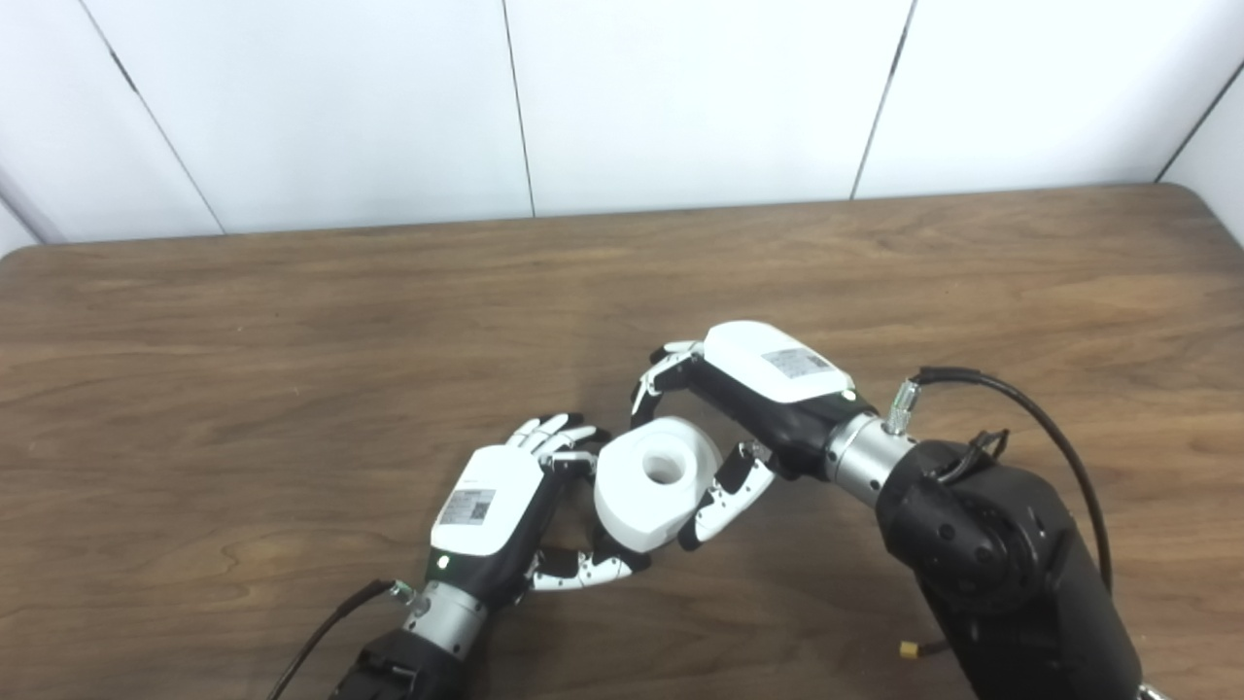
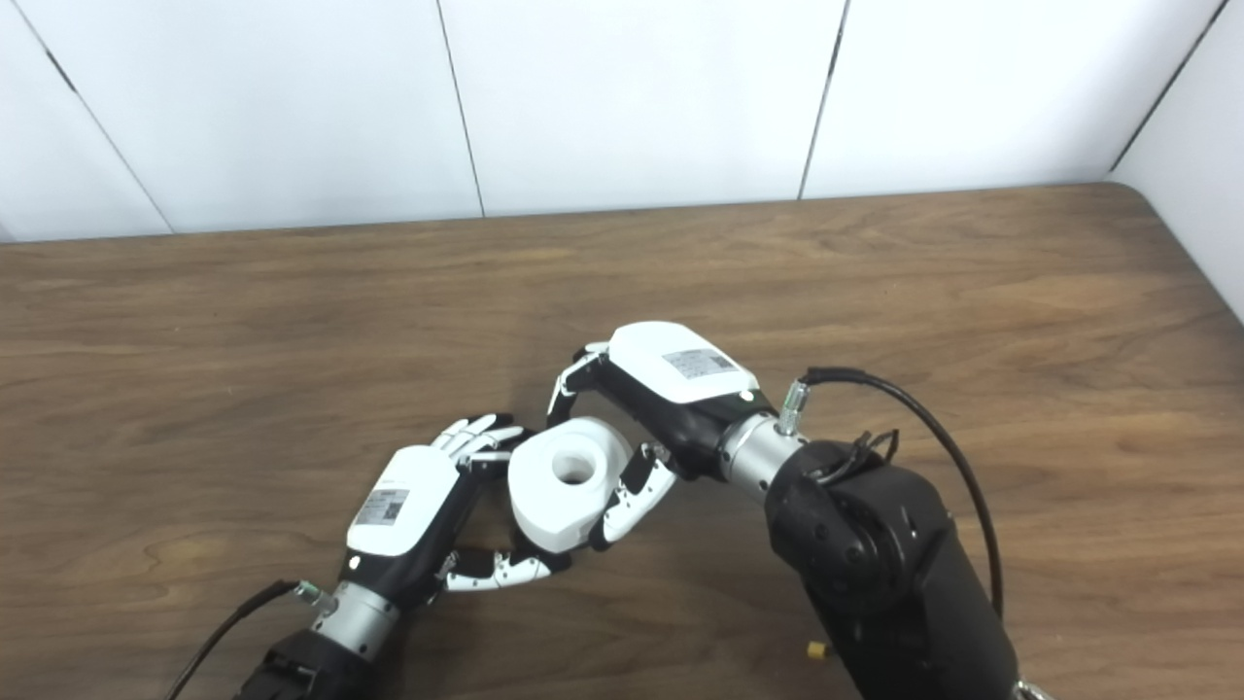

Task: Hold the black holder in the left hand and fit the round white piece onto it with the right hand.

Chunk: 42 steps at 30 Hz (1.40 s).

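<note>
Mid-counter, near front edge: both arms converged, work lifted clear of wood. Right hand wrapped around round white piece, fingers over far side, thumb on near side, bore turned up toward cameras, probably for lining up. Left hand curled close beside and below piece, touching it. Black holder hidden behind piece; grip on it likely, cannot tell. Seating unconfirmed; judged mid-fit.

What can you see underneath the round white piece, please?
Only the left hand and its thumb beneath the round white piece; the black holder is covered.
</note>
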Each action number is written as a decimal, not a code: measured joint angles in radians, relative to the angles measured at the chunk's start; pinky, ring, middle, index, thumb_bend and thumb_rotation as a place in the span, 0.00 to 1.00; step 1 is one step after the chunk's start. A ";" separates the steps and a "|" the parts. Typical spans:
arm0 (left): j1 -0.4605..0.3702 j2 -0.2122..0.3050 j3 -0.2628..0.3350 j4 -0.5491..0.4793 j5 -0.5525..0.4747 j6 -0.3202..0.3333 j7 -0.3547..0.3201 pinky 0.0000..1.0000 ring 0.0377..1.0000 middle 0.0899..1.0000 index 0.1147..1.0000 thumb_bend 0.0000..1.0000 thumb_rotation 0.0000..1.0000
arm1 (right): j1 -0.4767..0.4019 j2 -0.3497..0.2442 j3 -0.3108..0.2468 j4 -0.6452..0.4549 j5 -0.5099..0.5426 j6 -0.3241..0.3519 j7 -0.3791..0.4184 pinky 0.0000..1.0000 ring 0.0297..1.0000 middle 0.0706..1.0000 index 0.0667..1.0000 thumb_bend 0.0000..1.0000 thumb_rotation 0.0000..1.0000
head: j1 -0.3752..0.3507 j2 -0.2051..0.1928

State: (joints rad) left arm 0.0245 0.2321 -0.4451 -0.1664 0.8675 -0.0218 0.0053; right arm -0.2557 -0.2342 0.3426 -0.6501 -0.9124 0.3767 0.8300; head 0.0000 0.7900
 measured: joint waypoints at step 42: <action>-0.003 -0.010 -0.002 0.008 0.007 0.000 0.009 0.92 0.90 0.80 0.42 0.52 0.05 | 0.000 0.005 0.009 -0.001 -0.042 -0.035 0.001 0.77 0.88 0.73 0.44 0.53 0.14 | 0.006 0.008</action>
State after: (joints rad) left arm 0.0220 0.2222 -0.4469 -0.1585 0.8745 -0.0216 0.0141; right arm -0.2558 -0.2290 0.3512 -0.6510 -0.9549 0.3415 0.8306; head 0.0061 0.7977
